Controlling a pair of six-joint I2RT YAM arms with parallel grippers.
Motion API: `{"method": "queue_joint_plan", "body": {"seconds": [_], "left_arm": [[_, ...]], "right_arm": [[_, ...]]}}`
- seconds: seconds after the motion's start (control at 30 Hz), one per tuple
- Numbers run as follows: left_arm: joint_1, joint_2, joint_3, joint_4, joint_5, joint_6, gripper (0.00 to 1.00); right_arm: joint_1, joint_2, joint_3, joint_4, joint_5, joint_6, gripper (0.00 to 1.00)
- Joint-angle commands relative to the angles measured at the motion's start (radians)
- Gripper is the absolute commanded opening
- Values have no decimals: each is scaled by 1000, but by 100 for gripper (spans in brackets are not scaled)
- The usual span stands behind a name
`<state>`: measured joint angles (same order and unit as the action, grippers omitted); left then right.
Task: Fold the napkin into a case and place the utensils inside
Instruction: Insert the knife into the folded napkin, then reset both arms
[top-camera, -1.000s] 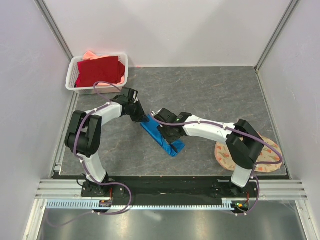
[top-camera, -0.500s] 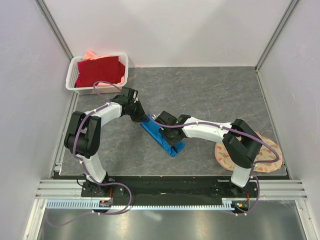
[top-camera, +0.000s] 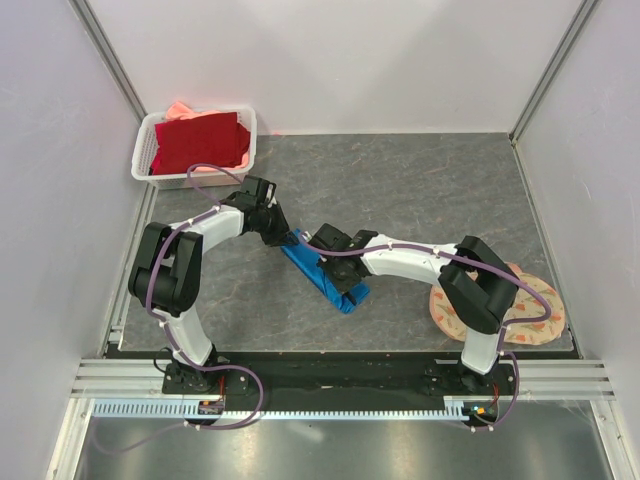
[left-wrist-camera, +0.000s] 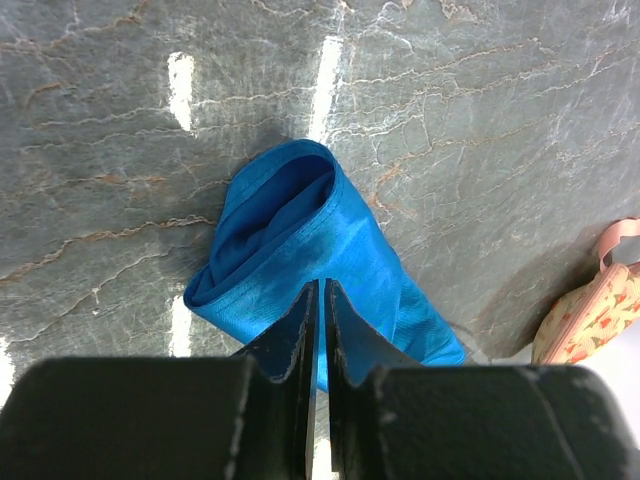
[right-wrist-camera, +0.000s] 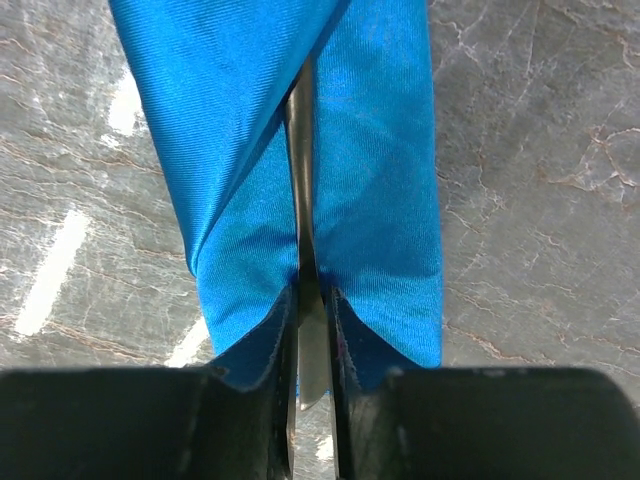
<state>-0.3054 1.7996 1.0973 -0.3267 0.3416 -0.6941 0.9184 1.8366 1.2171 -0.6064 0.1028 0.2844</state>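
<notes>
The left hand (left-wrist-camera: 318, 292) pinches the napkin (left-wrist-camera: 300, 230) end at frame centre, to steady it; the right hand (right-wrist-camera: 310, 295) grips a utensil (right-wrist-camera: 301, 180) lying in its fold.

The napkin (left-wrist-camera: 300, 250) is plain, bright royal blue with a slight sheen. The counter (top-camera: 420, 190) is grey, marbled with pale and rusty veins. A white basket (top-camera: 143, 152) holds dark red cloth (top-camera: 200, 140). The mat (top-camera: 546, 324) is peach with a floral pattern.
</notes>
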Motion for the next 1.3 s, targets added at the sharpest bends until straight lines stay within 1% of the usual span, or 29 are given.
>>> {"method": "queue_joint_plan", "body": {"seconds": [0.0,0.07,0.23,0.43,0.6,0.63,0.77,0.87,0.9,0.93,0.97,1.0,1.03,1.07,1.1,1.13,1.17,1.23,1.27], "left_arm": [[-6,-8,-7,15,0,-10,11],[-9,-6,-8,14,0,-10,11],[-15,-8,-5,17,-1,-10,11],[-17,-9,-5,15,0,-10,11],[-17,-35,-8,14,2,-10,11],[-17,-43,-11,12,0,-10,11],[-17,-120,-34,2,10,-7,15],[-17,-225,-59,-11,39,1,23],[-21,-282,-68,-11,43,1,29],[-26,-317,-82,-12,53,11,31],[-31,-350,-91,-15,69,19,34],[-40,-382,-102,-18,76,22,38],[-46,-463,-123,-18,85,34,39],[-50,-500,-134,-18,89,44,40],[-66,-544,-145,-20,79,50,43],[-75,-621,-161,-29,71,51,45],[-86,-659,-168,-29,74,50,47],[-144,-712,-166,-49,92,47,50],[-168,-762,-165,-54,88,45,54]], "right_arm": [[-3,-7,56,-12,12,-13,16],[-3,1,73,-18,9,-17,13],[-1,19,105,-26,2,-24,13],[-1,56,139,-30,0,-37,18],[-3,82,163,-27,18,-44,24],[-3,82,163,-26,23,-44,29],[-3,56,160,-12,25,-39,35],[-1,8,128,-6,28,-28,44],[-3,-9,116,-4,31,-25,47],[-3,-28,105,-3,29,-24,55],[-3,-63,87,-3,31,-21,60],[-4,-85,76,-1,43,-18,67],[-4,-106,67,2,47,-14,95],[-6,-150,50,8,54,-7,98],[-6,-172,41,14,66,-1,98],[-6,-197,29,22,74,12,98],[-6,-251,-8,49,81,41,98],[-15,-316,-59,91,130,87,98],[-21,-376,-120,143,146,129,98]]}}
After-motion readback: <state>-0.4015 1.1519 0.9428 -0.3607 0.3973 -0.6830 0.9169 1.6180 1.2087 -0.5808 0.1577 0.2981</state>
